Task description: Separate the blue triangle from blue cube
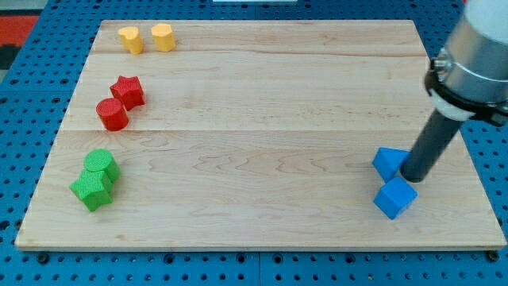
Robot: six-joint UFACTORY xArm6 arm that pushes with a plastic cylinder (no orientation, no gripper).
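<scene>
Blue triangle (389, 162) and blue cube (395, 198): view's lower right, my tip (412, 178) between them.
Triangle sits just above the cube, narrow gap, tip wedged at their right side, touching or nearly touching both; can't tell which. No jaws on this rig, only the rod. Wooden board (262, 119) otherwise holds two yellow blocks (147, 37) top left, two red blocks (120, 102) left, two green blocks (96, 179) lower left, all well apart from the blues.

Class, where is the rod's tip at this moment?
In the camera view, my tip sits near the board's lower right, wedged between the two blue blocks.
</scene>
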